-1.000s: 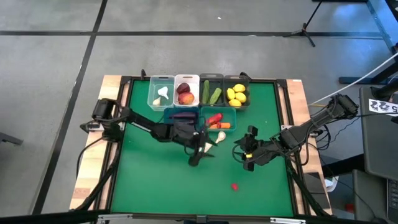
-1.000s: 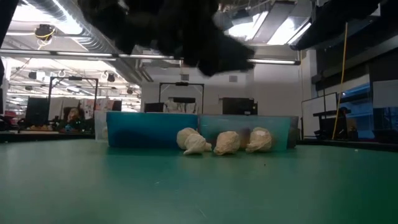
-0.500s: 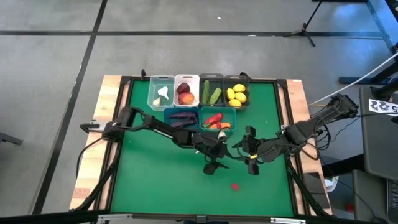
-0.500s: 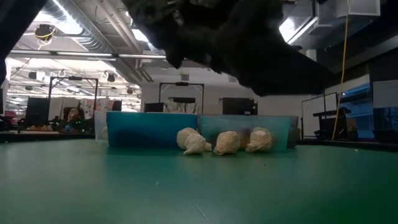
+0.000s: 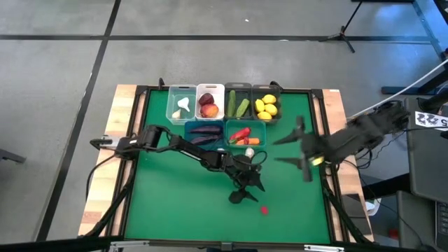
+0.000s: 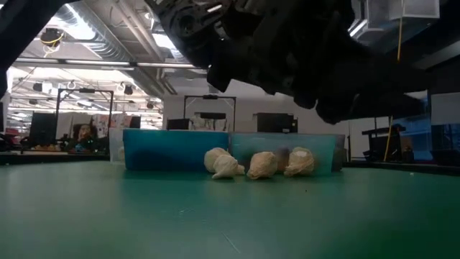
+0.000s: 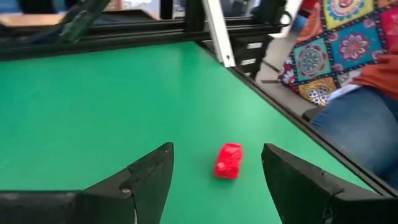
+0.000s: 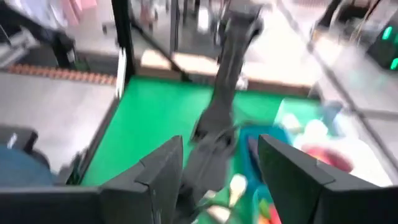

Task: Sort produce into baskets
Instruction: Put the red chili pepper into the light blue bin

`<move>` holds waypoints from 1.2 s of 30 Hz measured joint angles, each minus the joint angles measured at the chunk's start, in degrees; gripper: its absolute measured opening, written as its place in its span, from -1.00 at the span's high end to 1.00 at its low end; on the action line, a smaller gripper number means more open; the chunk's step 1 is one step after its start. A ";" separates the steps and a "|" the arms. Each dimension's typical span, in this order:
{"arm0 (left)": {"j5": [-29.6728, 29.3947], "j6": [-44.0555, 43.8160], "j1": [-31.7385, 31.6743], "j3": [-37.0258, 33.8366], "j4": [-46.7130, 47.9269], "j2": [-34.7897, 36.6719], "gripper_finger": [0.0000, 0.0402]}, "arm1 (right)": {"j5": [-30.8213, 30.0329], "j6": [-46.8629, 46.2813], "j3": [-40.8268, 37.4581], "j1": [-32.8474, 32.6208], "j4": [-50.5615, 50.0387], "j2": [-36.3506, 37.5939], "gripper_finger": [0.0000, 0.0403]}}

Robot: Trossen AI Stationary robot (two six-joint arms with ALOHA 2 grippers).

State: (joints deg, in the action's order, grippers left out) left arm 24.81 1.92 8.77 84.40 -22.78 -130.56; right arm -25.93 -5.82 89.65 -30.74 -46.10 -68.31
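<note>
Six baskets are seen on the green table in the high view: a back row of four, being a clear basket with white garlic, a white basket with red peaches, and two dark grey baskets, one with green cucumbers and one with yellow lemons; just in front of these a blue basket with dark purple eggplants and a teal basket with red peppers and an orange carrot are set side by side. The left arm is stretched across the table, and its left gripper is held with jaws parted and empty, just short of a small red piece of produce lying alone on the mat near the front edge; in the left wrist view that red piece is framed between the two fingers. The right gripper is raised near the table's right side, blurred, its jaws spread wide and nothing held. Four garlic bulbs are seen in the low view, lying on the mat before the blue and teal baskets.
</note>
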 joint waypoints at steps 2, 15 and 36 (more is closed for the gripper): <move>0.39 0.22 0.62 0.00 -0.55 0.00 -0.20 | -0.03 1.36 2.71 0.00 -0.16 1.47 -0.04; 7.90 -3.65 1.01 7.14 -1.00 -6.95 -0.20 | -0.37 -1.29 5.11 0.00 -0.47 8.33 -0.04; 15.28 -0.80 -0.51 17.78 6.08 -13.45 -0.15 | 3.07 -1.39 5.06 0.00 -0.82 6.47 -0.04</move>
State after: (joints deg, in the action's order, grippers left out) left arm 40.09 1.12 8.26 102.19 -16.70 -144.02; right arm -22.86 -7.21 94.71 -30.74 -46.92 -61.84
